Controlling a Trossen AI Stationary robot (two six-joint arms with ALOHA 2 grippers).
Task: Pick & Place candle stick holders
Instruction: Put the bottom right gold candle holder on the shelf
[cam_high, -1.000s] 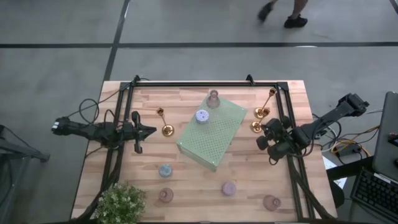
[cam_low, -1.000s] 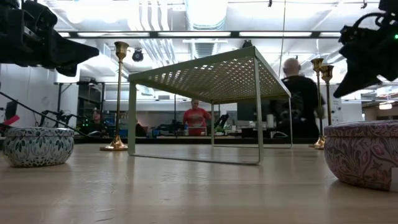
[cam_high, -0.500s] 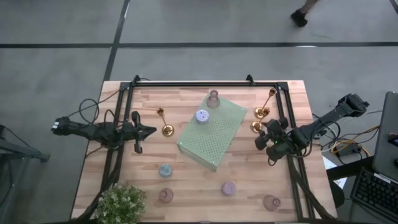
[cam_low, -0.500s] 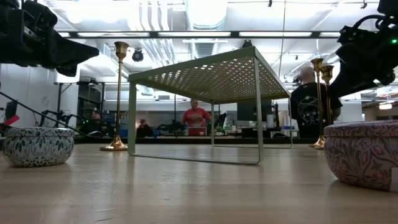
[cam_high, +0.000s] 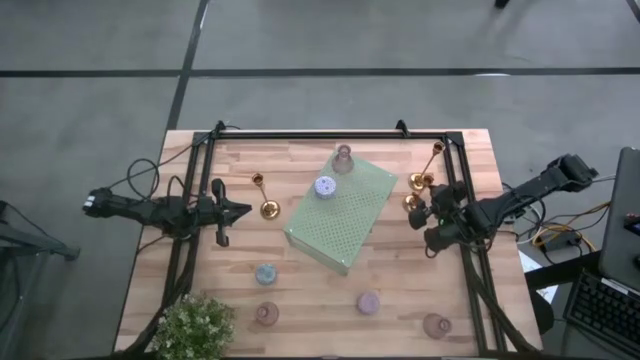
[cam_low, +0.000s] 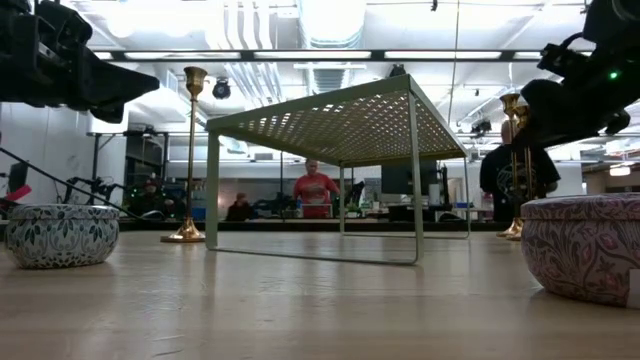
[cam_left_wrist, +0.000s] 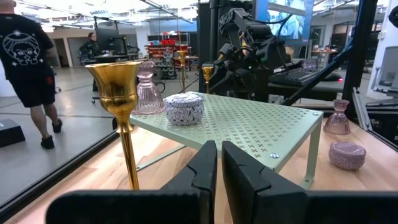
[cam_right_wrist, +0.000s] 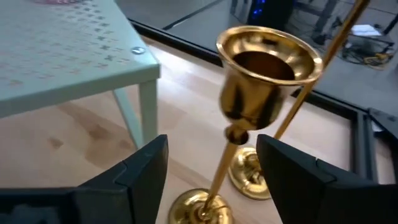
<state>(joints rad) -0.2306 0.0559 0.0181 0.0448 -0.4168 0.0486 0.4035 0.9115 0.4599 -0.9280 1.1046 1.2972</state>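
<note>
Two gold candle stick holders stand on their round bases near the table's right edge, one nearer (cam_high: 411, 203) and one farther (cam_high: 421, 181). My right gripper (cam_high: 419, 224) is open. In its wrist view its fingers (cam_right_wrist: 146, 169) stand on either side of the nearer holder's stem (cam_right_wrist: 225, 167), below the cup (cam_right_wrist: 264, 68), touching nothing. A third gold holder (cam_high: 267, 209) stands at the left, just beyond my left gripper (cam_high: 243, 211), which hovers level and shut (cam_left_wrist: 219, 167). A lilac holder (cam_high: 324, 186) and a pink glass one (cam_high: 343, 158) sit on the green dotted rack (cam_high: 345, 225).
Squat holders lie on the near half of the table: pale blue (cam_high: 265, 273), pink (cam_high: 266, 313), lilac (cam_high: 368, 302) and pink (cam_high: 436, 325). A leafy plant (cam_high: 195, 325) fills the near left corner. A black frame rail (cam_high: 330, 135) runs along the far edge. People move in the room behind.
My right gripper has opened, tipped downward and crept a little toward the nearer gold candle stick holder at the table's right. The holders have not moved. A person behind the table has walked on.
</note>
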